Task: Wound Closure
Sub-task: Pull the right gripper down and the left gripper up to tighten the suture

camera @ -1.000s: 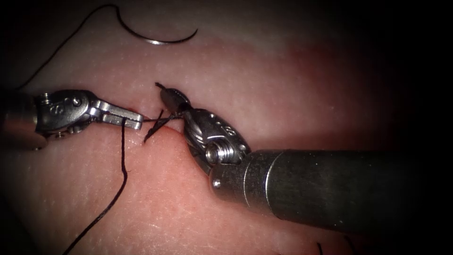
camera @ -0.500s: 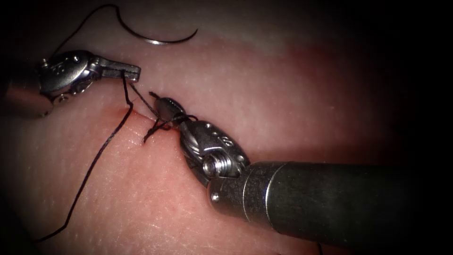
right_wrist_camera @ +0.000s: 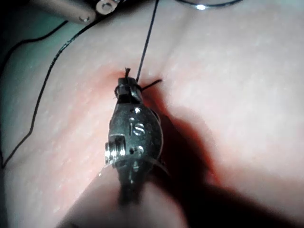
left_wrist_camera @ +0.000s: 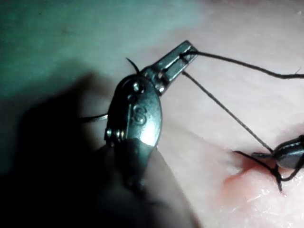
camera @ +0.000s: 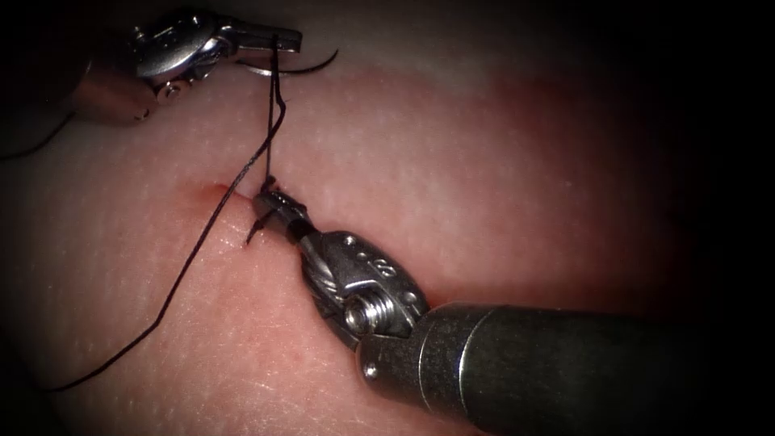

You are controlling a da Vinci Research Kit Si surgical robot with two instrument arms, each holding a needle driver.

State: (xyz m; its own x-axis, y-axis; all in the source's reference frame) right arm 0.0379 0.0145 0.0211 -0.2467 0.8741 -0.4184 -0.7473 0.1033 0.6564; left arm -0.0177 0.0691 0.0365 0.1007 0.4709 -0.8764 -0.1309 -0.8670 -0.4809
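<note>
Endoscope view: my left tool, jaws clamped on the thread, has risen up and away from the cut over the past second, and the strand now runs taut from its tip down to the knot site. My right tool, entering from the right, sits at the cut with its jaws closed on the short thread end; holding that end low while the left pulls high looks to me like the way a throw is cinched down. The needle lies free on the tissue beyond the cut, just beside the left tool's tip, gripped by neither tool and not in the tissue. A long slack tail of thread trails off toward the lower left.

Left wrist view: the left tool pinches the thread at its very tip, two strands leaving it, one straight to the right tool at the reddened cut.

Right wrist view: the right tool presses close to the tissue, jaws together on thread at the wound, the taut strand rising away.
</note>
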